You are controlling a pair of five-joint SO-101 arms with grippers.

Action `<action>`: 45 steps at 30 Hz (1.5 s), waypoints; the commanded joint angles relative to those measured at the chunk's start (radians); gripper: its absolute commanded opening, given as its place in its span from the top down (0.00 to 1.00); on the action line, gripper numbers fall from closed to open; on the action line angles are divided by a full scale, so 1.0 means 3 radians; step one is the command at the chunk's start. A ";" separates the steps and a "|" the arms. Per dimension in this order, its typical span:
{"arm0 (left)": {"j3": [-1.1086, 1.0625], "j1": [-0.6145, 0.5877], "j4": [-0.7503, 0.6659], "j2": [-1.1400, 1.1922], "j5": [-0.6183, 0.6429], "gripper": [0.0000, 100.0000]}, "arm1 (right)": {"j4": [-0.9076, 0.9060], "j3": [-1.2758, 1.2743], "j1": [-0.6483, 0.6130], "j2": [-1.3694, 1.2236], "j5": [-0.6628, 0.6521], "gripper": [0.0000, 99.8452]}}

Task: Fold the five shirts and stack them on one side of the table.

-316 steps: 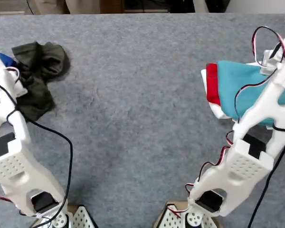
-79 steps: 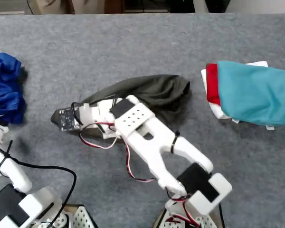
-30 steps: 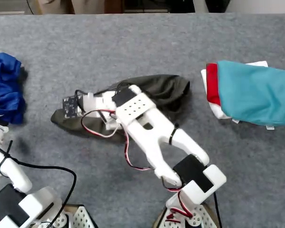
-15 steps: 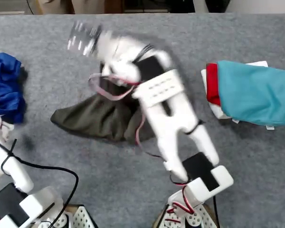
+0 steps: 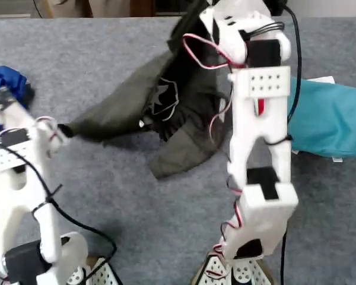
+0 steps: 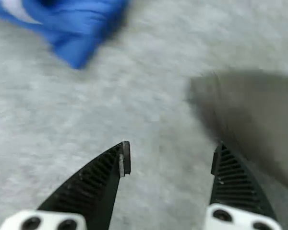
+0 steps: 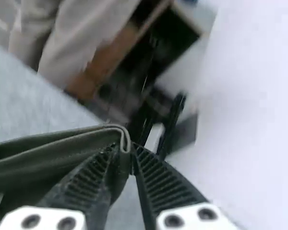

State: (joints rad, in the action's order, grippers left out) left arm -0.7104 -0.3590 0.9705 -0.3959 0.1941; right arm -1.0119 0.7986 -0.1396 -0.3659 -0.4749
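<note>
Grey felt table (image 5: 118, 208), dark furniture (image 7: 151, 57) beyond its far edge. Right gripper (image 7: 130, 149), held high, pinches the olive shirt (image 5: 124, 107). Left gripper (image 6: 172, 152) gapes.

My right arm (image 5: 261, 83) holds the dark olive shirt (image 5: 124, 110) up at the far middle; its left corner seems to touch my left gripper (image 5: 60, 132). Blue shirt (image 5: 9, 77) far left, teal-topped stack (image 5: 329, 119) right.

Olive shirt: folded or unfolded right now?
Unfolded: the olive shirt hangs rumpled from the right tool, shut on its edge.
</note>
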 commanded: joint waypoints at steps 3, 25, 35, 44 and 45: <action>0.0005 0.0609 0.0026 -0.0130 0.0077 0.73 | 0.0322 0.0028 0.0161 -0.0754 0.0322 1.00; 0.1314 0.1713 -0.0875 0.1869 0.0568 0.88 | 0.1233 0.0008 0.0309 -0.1823 0.1575 1.00; 0.2481 0.1488 0.0425 0.2013 0.0077 0.98 | 0.1243 0.0013 0.0289 -0.1828 0.1570 1.00; 0.4199 0.1340 0.2455 0.1747 -0.0772 0.98 | 0.0573 0.0217 0.0299 -0.1358 0.1565 1.00; 0.4368 0.1289 0.2603 0.1675 -0.0849 0.98 | 0.0384 0.0279 0.0304 -0.1225 0.1560 1.00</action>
State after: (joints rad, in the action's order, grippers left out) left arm 0.4051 0.0706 1.6011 0.1949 0.0069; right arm -0.7787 0.7971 -0.0644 -0.8953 -0.0115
